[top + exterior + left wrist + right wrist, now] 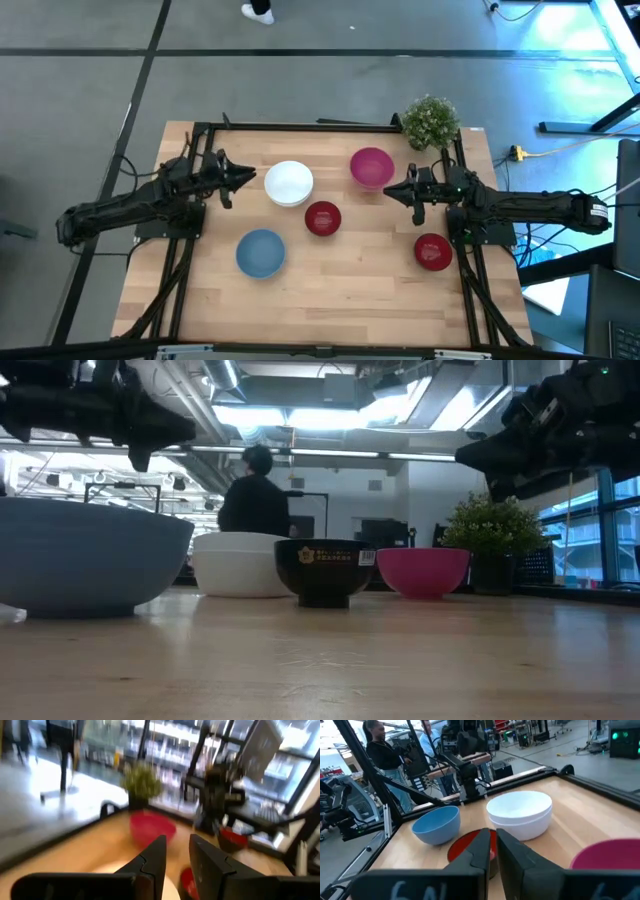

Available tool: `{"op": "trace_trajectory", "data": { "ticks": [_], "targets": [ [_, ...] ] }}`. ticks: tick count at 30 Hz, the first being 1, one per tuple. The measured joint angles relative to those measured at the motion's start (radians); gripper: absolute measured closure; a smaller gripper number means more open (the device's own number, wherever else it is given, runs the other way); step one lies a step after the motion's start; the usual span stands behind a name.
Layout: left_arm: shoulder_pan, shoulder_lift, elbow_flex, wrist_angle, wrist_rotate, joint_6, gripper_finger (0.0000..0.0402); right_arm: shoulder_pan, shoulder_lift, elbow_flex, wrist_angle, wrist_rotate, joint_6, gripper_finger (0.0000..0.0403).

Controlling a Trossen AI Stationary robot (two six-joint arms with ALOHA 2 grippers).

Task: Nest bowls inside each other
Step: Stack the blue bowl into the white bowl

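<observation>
Five bowl shapes rest on their bases on the wooden table (360, 290). The white bowl (288, 183) shows a seam round its wall in the right wrist view (520, 812), like two nested. The magenta bowl (372, 167), a dark red bowl (322, 218), a second dark red bowl (432, 251) and the blue bowl (261, 252) stand apart. My left gripper (247, 178) hovers left of the white bowl, slightly open. My right gripper (389, 190) hovers beside the magenta bowl, shut. Both are raised above the bowls in the low view.
A small green potted plant (432, 121) stands at the far right corner, behind the magenta bowl. A dark metal frame (300, 124) runs along the table's far edge and sides. A person (255, 495) stands in the room beyond. Bare wood lies along the near edge.
</observation>
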Motion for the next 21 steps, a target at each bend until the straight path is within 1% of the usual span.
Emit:
{"op": "trace_trajectory", "data": {
  "ticks": [3,8,14,17,21],
  "targets": [
    [-0.032,0.037,0.041,-0.103,-0.001,-0.026,0.0321,0.0,0.0,0.012,-0.001,-0.001,-0.01,0.0369],
    [-0.091,0.127,0.099,-0.118,-0.015,-0.035,0.032,0.0,0.0,0.018,-0.01,-0.002,-0.011,0.0369],
    [-0.116,0.236,0.153,-0.233,-0.076,-0.052,0.0289,0.0,0.0,0.018,-0.016,-0.002,-0.005,0.0369],
    [-0.115,0.274,0.155,-0.238,-0.078,-0.054,0.0273,0.0,0.0,0.018,-0.016,-0.001,0.001,0.0369],
    [-0.115,0.301,0.157,-0.25,-0.057,-0.081,0.0269,0.0,0.0,0.018,-0.016,-0.001,0.025,0.0369]
  ]
}}
